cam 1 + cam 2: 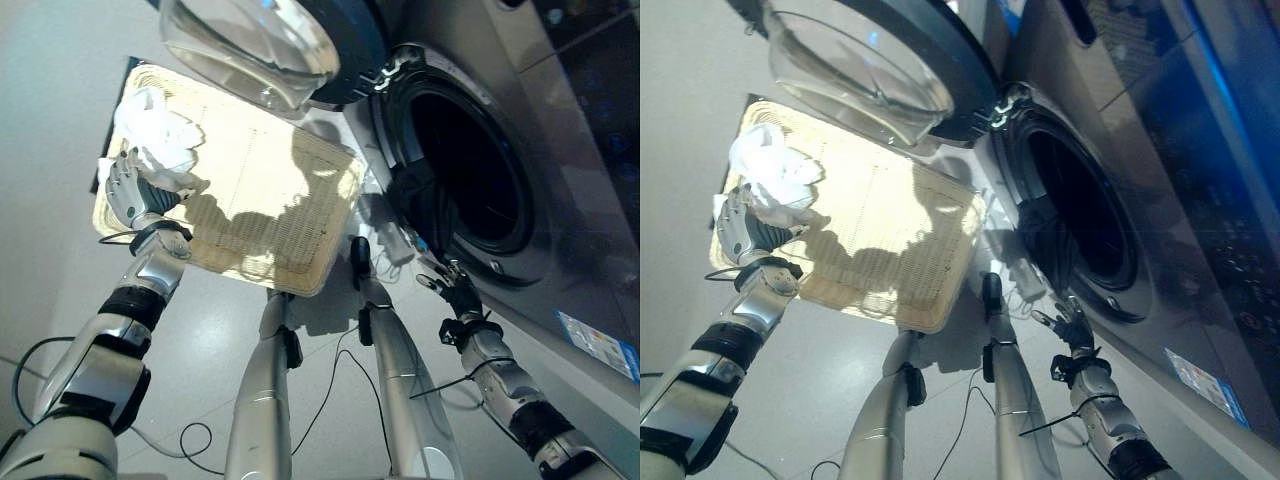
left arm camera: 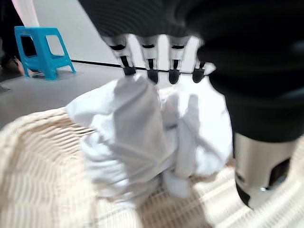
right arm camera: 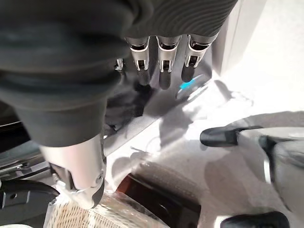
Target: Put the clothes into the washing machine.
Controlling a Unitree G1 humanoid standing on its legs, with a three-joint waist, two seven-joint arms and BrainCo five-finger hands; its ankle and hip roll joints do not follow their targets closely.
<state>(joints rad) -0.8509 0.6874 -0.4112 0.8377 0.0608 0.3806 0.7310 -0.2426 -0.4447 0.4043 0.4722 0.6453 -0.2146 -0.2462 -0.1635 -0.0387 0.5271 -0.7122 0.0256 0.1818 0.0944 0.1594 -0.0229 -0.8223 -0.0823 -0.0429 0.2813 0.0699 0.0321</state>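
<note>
You have one front-loading washing machine (image 1: pixel 560 150) on your right, the biggest thing in front of you, with its round drum opening (image 1: pixel 478 160) dark and uncovered. Its one glass door (image 1: pixel 255 45) is swung fully out to the left and hangs above the far end of the basket. A dark garment (image 1: pixel 420 205) is draped over the lower left lip of the drum opening, partly inside and partly hanging out.

On the floor (image 1: pixel 40 120) to the left of the machine lies one shallow rectangular wicker basket (image 1: pixel 280 200), pale and woven. One crumpled white garment (image 1: pixel 160 135) sits in its far left corner. That makes two pieces of clothing you can count: the dark one at the drum and the white one in the basket.

Your left robot hand (image 1: pixel 132 190) is over the near left edge of the basket, just beside the white garment; its fingers (image 2: pixel 152 71) are straight, their dark tips at the top of the cloth, nothing gripped.

Your right robot hand (image 1: pixel 455 290) is low against the machine's front, below the drum opening, fingers spread loosely and holding nothing.

One blue plastic stool (image 2: pixel 42 50) stands on the floor well behind the basket.
</note>
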